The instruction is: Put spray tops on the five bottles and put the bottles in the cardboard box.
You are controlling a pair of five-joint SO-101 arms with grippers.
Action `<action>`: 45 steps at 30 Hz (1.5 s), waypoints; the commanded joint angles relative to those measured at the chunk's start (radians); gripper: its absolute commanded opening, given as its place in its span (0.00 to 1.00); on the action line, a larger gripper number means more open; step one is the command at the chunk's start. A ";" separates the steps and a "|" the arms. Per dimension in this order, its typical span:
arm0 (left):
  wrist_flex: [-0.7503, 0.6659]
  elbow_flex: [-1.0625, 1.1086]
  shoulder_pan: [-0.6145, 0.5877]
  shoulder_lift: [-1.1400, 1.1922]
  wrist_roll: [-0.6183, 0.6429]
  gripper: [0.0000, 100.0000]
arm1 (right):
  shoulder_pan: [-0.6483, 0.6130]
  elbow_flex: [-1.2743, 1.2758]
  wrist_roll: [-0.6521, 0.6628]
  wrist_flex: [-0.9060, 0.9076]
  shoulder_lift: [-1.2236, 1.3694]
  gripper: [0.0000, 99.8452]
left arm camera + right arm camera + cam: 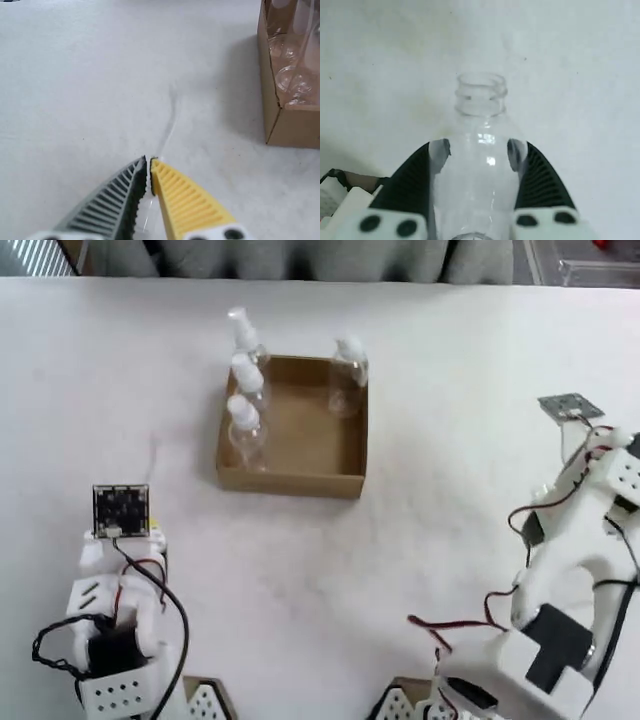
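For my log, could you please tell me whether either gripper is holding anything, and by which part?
The right gripper holds an uncapped clear bottle by its body; the left gripper holds nothing.

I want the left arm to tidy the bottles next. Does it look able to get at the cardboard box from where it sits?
Probably yes. Bare table lies between the left arm and the cardboard box wall, and the box is open on top. Its jaws are shut, though.
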 commanded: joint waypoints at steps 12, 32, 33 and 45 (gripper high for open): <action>0.003 -0.002 -0.010 -0.004 -0.012 0.03 | 0.099 0.166 -0.002 -0.202 -0.079 0.02; 0.003 -0.002 -0.010 -0.004 -0.012 0.03 | 0.289 0.331 0.133 -0.791 0.199 0.26; 0.003 -0.002 -0.010 -0.004 -0.012 0.03 | 0.291 0.298 0.133 -0.791 0.237 0.27; 0.003 -0.002 -0.010 -0.004 -0.012 0.03 | 0.297 -0.026 0.132 -0.461 0.355 0.28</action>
